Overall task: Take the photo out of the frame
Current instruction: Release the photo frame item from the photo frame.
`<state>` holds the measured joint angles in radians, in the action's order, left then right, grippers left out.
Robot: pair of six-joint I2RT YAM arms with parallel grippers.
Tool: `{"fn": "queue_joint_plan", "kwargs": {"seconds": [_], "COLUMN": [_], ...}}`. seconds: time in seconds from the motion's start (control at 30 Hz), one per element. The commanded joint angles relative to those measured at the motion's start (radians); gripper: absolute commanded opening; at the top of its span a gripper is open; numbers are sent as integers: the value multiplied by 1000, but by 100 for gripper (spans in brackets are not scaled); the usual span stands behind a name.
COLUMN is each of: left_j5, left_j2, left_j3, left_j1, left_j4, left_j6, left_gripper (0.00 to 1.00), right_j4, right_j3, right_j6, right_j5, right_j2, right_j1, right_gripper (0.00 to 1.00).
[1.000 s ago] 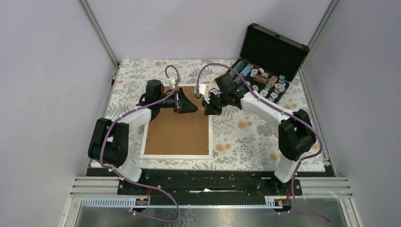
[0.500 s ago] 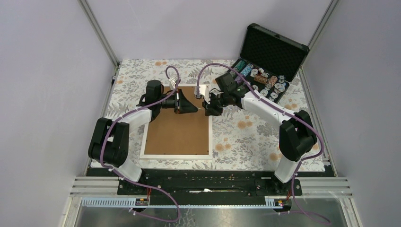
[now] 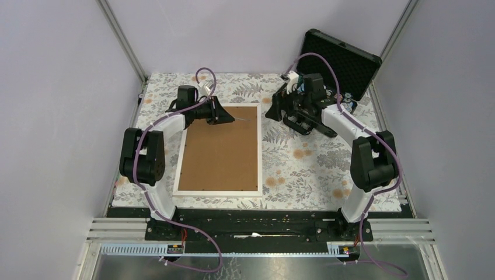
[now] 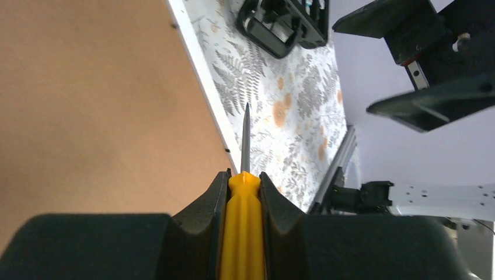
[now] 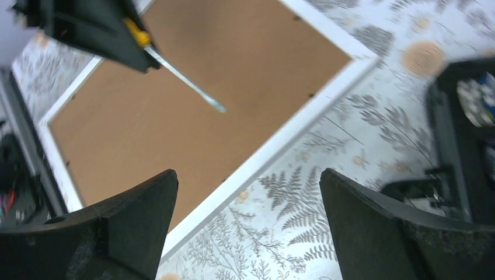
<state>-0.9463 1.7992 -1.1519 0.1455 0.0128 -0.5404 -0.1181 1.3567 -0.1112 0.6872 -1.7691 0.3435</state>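
the frame (image 3: 219,151) lies flat and face down on the flowered tabletop (image 3: 303,169), its brown back up and the narrow white border showing all around; the photo i can't see from any camera. my left arm (image 3: 169,125) reaches in from the far left corner of the frame, and its jaws are pressed on the yellow handle of a screwdriver (image 4: 244,192), the metal shaft sticking straight out ahead of them. from above, the shaft lies over the far end of the brown back, pointing toward the frame's right edge; i can't tell whether the tip touches the board. my right arm (image 3: 344,125) sits off the frame's far right corner, just beside the open black case (image 3: 338,58) of poker chips, and its jaws are spread wide above the cloth. through the right wrist camera i see the frame's corner, the white border and the screwdriver's shaft between those spread fingers (image 5: 117,227).
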Motion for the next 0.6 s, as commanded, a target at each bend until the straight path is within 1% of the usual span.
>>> {"fn": "queue_joint_plan", "kwargs": {"seconds": [0.0,0.17,0.3,0.37,0.43,0.57], "left_j5": [102,60,41,46,52,44], "left_j2": [45,154,238,265,284,337], "left_j3": [-90,-165,-231,-257,-269,-318], "left_j1": [4,3,-1,-2,-2,0], "left_j4": [-72,-32,-17,-16,28,27], "left_j6": [112,93,97,93,72,40], "left_gripper": [0,0,0,0,0,0], "right_j4": [178,231,256,275,284,297], "right_j3": [-61,-93,-96,-98,-93,-72], "right_j6": [229,262,247,242,238,229], "right_j5": [-91,-76,-70,-77,-80,-86], "right_j2": [-42,-111,-168,-187,-216,-259], "right_j1": [-21,-21,-20,-21,-19,-10], "right_gripper": [96,90,86,84,82,78]}}
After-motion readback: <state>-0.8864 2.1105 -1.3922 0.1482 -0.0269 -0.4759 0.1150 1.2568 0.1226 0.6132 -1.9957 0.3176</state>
